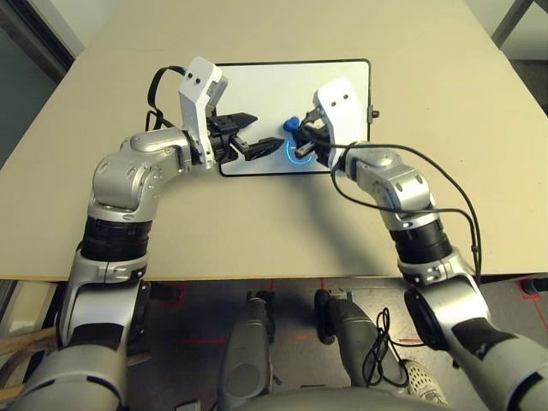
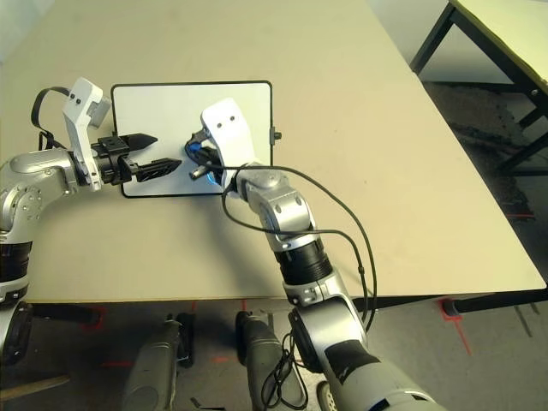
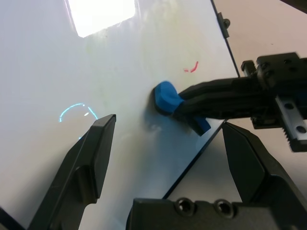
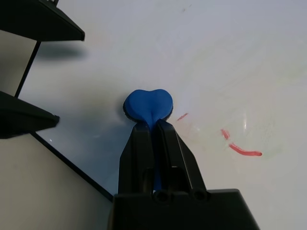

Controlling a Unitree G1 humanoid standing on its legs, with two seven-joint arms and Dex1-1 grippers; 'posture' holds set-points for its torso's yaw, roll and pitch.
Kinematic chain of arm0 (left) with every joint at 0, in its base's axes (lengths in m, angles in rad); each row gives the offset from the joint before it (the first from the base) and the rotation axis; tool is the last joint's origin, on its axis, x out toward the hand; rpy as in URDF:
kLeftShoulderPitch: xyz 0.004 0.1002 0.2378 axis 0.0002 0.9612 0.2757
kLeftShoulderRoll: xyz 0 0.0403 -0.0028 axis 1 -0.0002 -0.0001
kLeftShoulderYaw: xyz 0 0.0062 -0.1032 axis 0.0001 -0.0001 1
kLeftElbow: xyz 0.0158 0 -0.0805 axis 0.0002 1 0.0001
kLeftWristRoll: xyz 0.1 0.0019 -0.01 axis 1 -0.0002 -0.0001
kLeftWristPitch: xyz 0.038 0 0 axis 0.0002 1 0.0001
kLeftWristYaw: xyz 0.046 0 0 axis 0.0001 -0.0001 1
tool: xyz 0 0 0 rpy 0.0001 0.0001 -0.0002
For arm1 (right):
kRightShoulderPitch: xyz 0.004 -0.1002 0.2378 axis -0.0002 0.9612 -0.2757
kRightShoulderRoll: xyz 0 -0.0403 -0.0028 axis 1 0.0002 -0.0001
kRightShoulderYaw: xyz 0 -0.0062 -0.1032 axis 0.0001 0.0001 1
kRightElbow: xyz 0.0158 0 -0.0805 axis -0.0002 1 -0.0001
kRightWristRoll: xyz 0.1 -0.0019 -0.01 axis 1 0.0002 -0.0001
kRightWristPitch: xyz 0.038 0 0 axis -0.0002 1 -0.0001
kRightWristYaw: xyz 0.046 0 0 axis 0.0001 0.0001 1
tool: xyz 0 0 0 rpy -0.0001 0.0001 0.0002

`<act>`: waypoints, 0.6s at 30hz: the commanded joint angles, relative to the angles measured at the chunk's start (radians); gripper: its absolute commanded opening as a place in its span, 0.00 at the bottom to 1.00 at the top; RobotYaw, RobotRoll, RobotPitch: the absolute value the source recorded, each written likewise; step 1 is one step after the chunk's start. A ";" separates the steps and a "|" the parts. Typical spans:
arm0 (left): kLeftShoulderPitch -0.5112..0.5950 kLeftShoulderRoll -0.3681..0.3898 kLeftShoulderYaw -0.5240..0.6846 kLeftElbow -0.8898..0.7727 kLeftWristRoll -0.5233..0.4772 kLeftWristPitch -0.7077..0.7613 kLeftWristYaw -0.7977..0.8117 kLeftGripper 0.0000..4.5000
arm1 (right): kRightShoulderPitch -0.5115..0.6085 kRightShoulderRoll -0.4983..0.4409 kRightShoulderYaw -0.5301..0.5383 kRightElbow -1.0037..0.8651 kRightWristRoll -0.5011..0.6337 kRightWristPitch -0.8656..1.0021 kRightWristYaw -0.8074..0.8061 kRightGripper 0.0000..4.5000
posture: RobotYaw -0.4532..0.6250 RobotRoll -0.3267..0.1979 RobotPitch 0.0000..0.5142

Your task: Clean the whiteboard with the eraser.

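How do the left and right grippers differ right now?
Grip: the right gripper is shut on the blue eraser; the left gripper holds nothing.
Jaws: the right's are pinched together, the left's stand wide apart.
Contact: the right presses the eraser against the whiteboard near some red marks; the left hovers over the board's left side.
Shared: both have black fingers and reach over the same board.
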 commanded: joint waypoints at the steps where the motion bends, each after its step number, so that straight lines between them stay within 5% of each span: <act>1: 0.003 0.008 -0.013 -0.007 -0.003 0.012 -0.006 1.00 | 0.004 -0.022 -0.006 0.127 -0.039 0.004 -0.013 0.00 | 0.50 0.62 0.52; 10: 0.004 0.005 -0.013 -0.006 -0.004 0.011 -0.006 1.00 | -0.136 -0.030 -0.096 0.225 -0.025 -0.087 -0.060 0.00 | 0.50 0.62 0.53; 18: 0.000 0.004 -0.015 0.000 -0.003 0.008 -0.007 1.00 | -0.112 -0.006 -0.077 0.187 -0.029 -0.059 -0.046 0.00 | 0.49 0.62 0.52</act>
